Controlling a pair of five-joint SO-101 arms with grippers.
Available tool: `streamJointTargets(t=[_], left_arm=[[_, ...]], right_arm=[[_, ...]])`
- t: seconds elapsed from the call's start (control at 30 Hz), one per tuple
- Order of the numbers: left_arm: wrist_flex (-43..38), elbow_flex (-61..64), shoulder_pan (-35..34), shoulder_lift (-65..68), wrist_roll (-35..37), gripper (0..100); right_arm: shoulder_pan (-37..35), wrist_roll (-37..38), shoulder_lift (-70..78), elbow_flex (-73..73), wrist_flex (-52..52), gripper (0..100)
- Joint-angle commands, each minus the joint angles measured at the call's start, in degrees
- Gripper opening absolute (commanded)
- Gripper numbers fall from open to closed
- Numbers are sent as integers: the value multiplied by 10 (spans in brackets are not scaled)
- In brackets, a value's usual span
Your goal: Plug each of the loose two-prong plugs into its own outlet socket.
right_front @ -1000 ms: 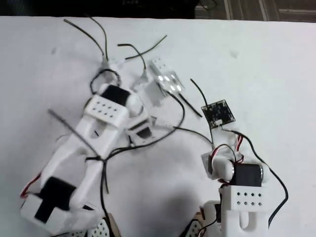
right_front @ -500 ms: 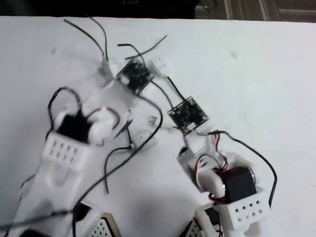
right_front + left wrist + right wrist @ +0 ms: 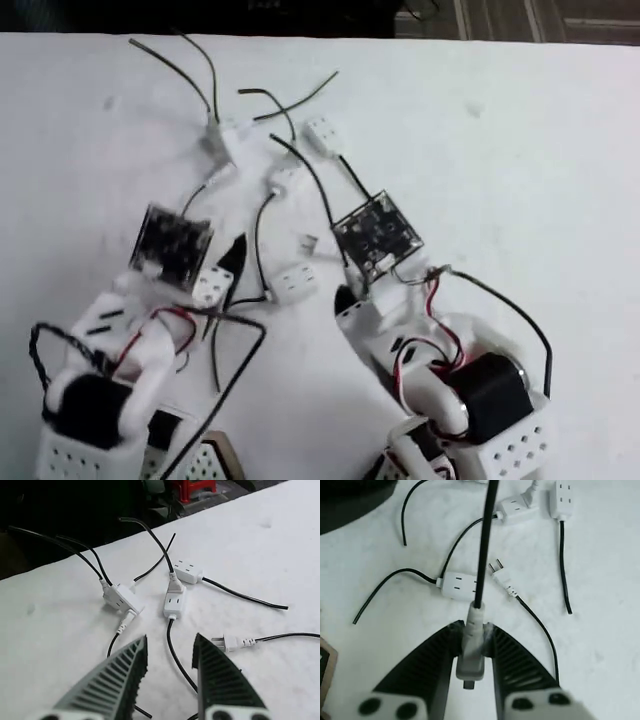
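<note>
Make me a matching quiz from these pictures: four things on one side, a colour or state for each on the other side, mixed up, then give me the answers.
Things
1. left hand
2. right hand
3. loose plug
4. cords

Colour or state
A. black
B. shut on a plug
C. open, holding nothing
D. lying on the table, prongs bare

Pairs: 1-C, 2-B, 3-D, 4-A
</note>
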Motion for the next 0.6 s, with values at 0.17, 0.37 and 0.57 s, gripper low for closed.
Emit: streamJointTargets(t=[0.17, 0.37, 0.57], left_arm=[[-3, 97, 40, -156, 8, 168], [54, 89, 102, -228, 4, 169], [69, 81, 150, -224, 3, 170]], right_arm=[[-141, -6, -7, -24, -2, 18], [-168, -6, -1, -22, -15, 18], [-210, -6, 0, -19, -32, 18]])
